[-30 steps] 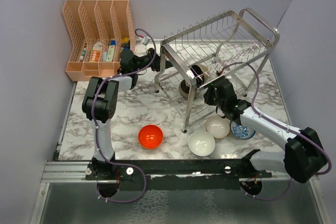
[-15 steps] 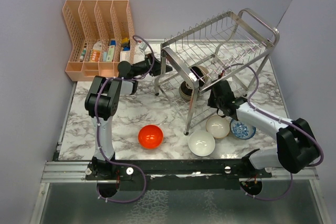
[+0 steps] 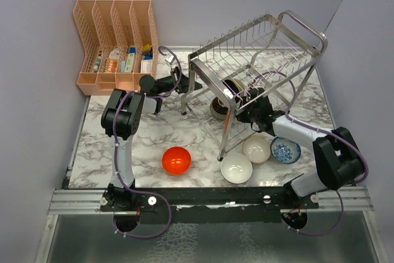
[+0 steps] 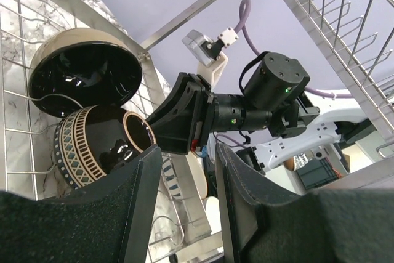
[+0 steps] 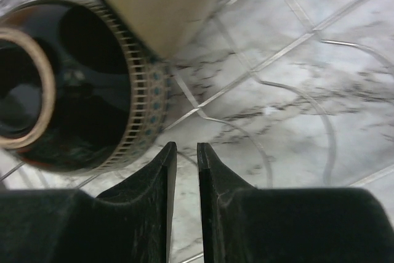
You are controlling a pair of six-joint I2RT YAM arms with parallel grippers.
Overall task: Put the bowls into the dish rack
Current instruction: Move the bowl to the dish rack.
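The steel dish rack (image 3: 289, 19) stands at the back right. Two dark bowls lie on their sides in its lower tier: a patterned one (image 3: 217, 108) (image 4: 92, 146) (image 5: 74, 90) and one with a cream outside (image 3: 234, 86) (image 4: 86, 78). A red-orange bowl (image 3: 176, 159), a white bowl (image 3: 236, 167), a beige-pink bowl (image 3: 256, 149) and a blue-patterned bowl (image 3: 285, 150) sit on the table in front. My left gripper (image 3: 184, 83) (image 4: 188, 195) is open and empty at the rack's left leg. My right gripper (image 3: 241, 106) (image 5: 186, 170) is inside the lower tier beside the patterned bowl, nearly closed on nothing.
A peach plastic organiser (image 3: 117, 41) with small items stands at the back left. Rack wires (image 4: 320, 23) (image 5: 295, 90) surround both grippers. Walls close in the table at the left, back and right.
My right gripper has moved down and left, deeper into the lower tier toward the dark bowls. My left gripper has shifted slightly toward the front at the rack's left leg. The rack has shifted slightly.
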